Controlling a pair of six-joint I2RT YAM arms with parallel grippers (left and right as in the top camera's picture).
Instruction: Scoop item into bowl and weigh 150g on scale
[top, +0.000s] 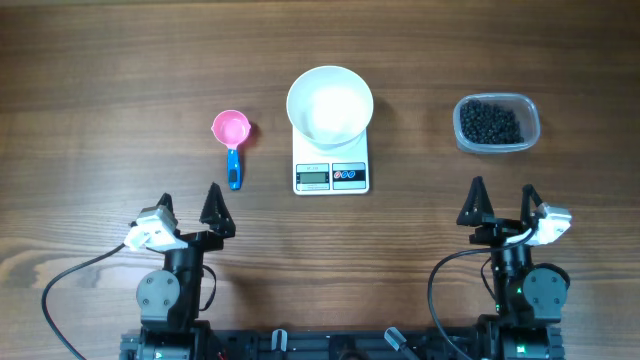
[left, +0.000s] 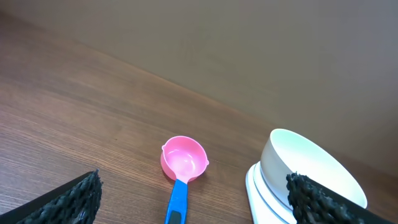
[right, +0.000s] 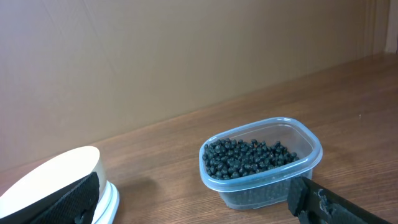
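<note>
Found beads (top: 490, 122) heaped in clear tub (top: 534, 112), well right of bowl (top: 330, 103) seated on scale (top: 331, 176). Judged loose, light, prone to rolling: best lifted with pink scoop (top: 231, 128), gripped by blue handle (top: 234, 172). Noted left gripper (top: 189, 197) and right gripper (top: 502, 187) spread wide, holding nothing.

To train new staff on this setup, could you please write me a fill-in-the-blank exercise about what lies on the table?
1. The bowl stands on the scale and is ____.
2. The scoop has a pink cup and a ____ handle.
3. The tub holds beans of ____ colour.
4. The left pincer and the right pincer are both ____.
Missing words: empty; blue; black; open.
</note>
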